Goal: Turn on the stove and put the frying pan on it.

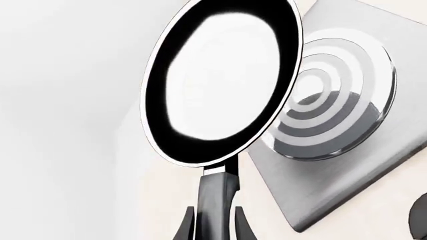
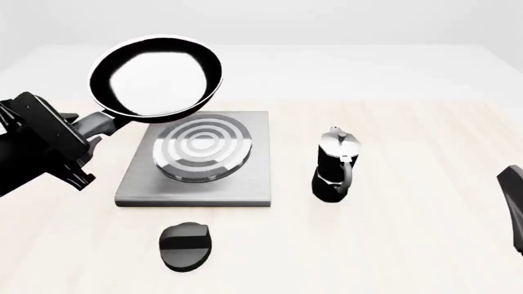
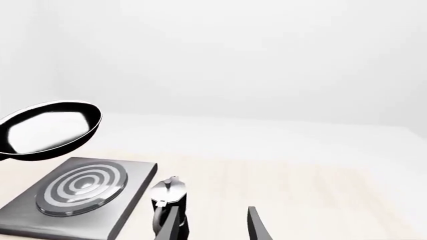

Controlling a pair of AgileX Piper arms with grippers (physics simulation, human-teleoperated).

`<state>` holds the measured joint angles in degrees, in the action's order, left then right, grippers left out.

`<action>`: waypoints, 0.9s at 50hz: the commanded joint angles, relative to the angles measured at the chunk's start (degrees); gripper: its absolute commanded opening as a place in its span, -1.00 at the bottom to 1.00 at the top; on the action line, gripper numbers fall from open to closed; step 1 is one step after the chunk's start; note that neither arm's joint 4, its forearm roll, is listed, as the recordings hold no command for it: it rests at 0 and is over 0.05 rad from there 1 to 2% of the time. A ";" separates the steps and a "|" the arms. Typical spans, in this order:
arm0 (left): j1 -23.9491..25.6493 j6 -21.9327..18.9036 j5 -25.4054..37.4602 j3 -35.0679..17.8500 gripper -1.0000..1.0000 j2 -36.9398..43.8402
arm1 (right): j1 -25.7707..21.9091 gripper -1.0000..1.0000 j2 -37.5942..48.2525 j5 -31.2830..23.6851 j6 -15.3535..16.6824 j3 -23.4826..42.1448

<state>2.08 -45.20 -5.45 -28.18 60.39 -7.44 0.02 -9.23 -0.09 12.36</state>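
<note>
The knob lies nearest me on the worktop, apart from the stove. My left claw grips the pan by its handle, held above the burner's far-left edge for lowering. Right claw is released, waiting.

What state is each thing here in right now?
frying pan: lifted, tilted, handle gripped by left fingers.
stove: flat on table, burner bare.
knob: on table, untouched.
moka pot: upright, lid closed.
right fingers: apart, holding nothing.
</note>
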 commanded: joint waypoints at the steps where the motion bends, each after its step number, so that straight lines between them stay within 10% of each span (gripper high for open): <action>1: 4.64 0.17 -2.93 -0.64 -1.00 1.62 | 0.62 1.00 -0.01 -0.27 0.06 0.22; 45: 6.09 0.34 -13.20 7.97 -1.00 7.83 | 1.01 1.00 -0.01 -0.39 0.22 0.30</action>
<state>7.94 -43.81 -16.71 -19.95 68.33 -6.46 0.01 -9.63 0.08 12.66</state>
